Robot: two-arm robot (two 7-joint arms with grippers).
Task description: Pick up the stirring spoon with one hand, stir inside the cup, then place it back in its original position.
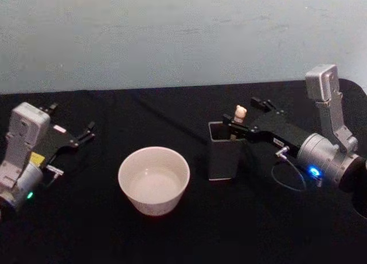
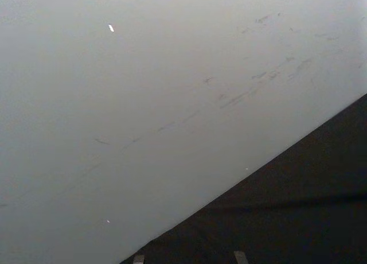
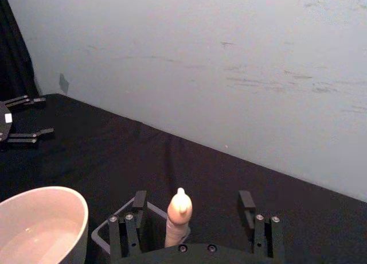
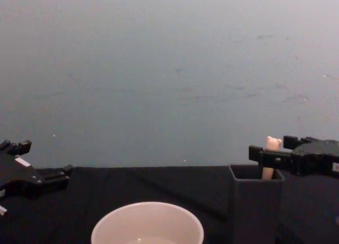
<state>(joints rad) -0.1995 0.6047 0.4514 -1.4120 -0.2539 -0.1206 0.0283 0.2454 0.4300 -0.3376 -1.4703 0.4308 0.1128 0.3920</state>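
Viewing from the head: right gripper (image 1: 243,111) straddles the small bear-headed, beige-handled stirring spoon (image 1: 239,115), upright in the tall dark grey square holder (image 1: 223,155); wide cream round cup (image 1: 153,204) near on its left; left gripper (image 1: 72,118) parked far left, fingers spread.
Left wrist: pale wall (image 2: 143,103) above black tabletop (image 2: 287,218).
Right wrist: fingers (image 3: 137,204) apart, handle between, gaps both sides.
Chest: I judge an off-centre closure could tip the spoon, or a skewed lift topple the holder.

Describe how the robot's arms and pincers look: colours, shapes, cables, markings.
The left arm and right arm are silver-grey with boxy wrist blocks. The left pincer and right pincer are black, thin-fingered. Left: yellow sticker, green light. Right: blue light, thin looped cable.
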